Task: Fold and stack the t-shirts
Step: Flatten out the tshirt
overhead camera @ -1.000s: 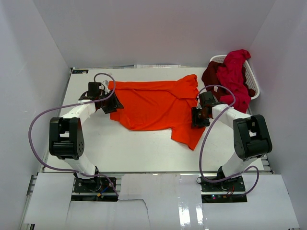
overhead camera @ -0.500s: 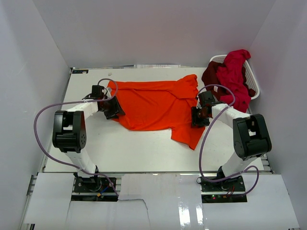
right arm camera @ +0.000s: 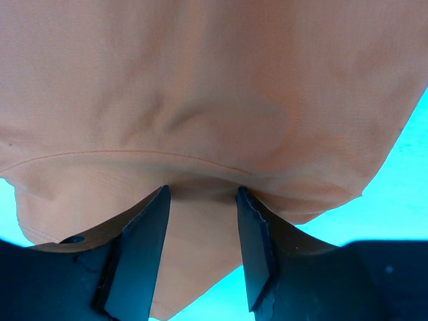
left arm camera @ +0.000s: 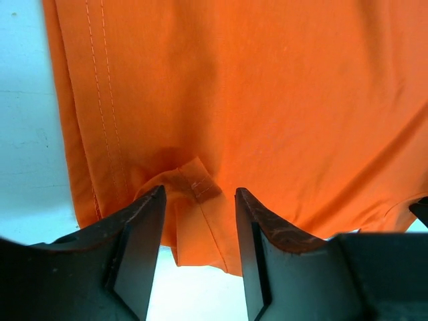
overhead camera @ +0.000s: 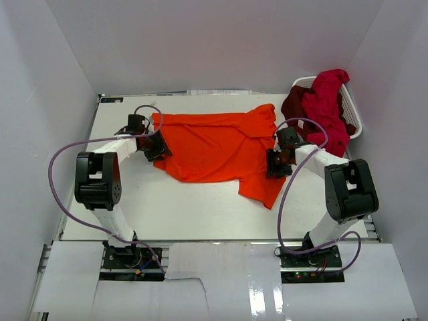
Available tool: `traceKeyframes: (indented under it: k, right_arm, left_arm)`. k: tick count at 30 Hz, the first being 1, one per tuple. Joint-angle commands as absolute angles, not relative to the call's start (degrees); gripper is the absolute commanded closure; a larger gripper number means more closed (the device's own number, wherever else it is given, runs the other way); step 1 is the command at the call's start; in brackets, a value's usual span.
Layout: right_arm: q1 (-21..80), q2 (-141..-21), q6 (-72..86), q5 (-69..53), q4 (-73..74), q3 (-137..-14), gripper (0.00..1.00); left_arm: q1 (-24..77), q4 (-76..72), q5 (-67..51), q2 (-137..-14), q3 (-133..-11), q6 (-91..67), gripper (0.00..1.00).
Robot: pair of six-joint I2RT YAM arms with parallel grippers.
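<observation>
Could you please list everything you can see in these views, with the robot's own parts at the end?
orange t-shirt: one, bright orange, spread over the far middle of the table
crimson t-shirt: one, crimson red, draped over the basket
maroon t-shirt: one, dark maroon, hanging over the basket's left side
laundry basket: one, white, far right corner
table: one, white, under it all
cables: two, purple, one looping along each arm
arms: two, white and black, bases at the near edge
left gripper: one, black, open astride the orange t-shirt's left hem
right gripper: one, black, open over the orange t-shirt's right edge
</observation>
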State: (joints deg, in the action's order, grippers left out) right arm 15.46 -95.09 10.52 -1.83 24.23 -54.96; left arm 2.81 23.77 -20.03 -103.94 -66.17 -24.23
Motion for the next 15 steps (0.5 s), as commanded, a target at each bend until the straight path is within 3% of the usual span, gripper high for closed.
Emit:
traceKeyframes:
  k: [1, 9, 15]
  right_arm:
    - [15.56, -96.5, 10.2, -0.18, 23.56, -53.0, 0.48]
    - [15.47, -96.33, 10.28, -0.18, 23.38, -52.73, 0.49]
    - [15.47, -96.42, 10.28, -0.44, 23.38, -52.73, 0.48]
  left_arm:
    - [2.9, 23.9, -19.51, -102.48, -68.47, -24.79, 0.45]
    - [2.99, 24.34, -19.6, -103.62, -68.82, -24.52, 0.66]
    - [3.25, 25.93, -19.25, -103.98, -69.43, -23.73, 0.62]
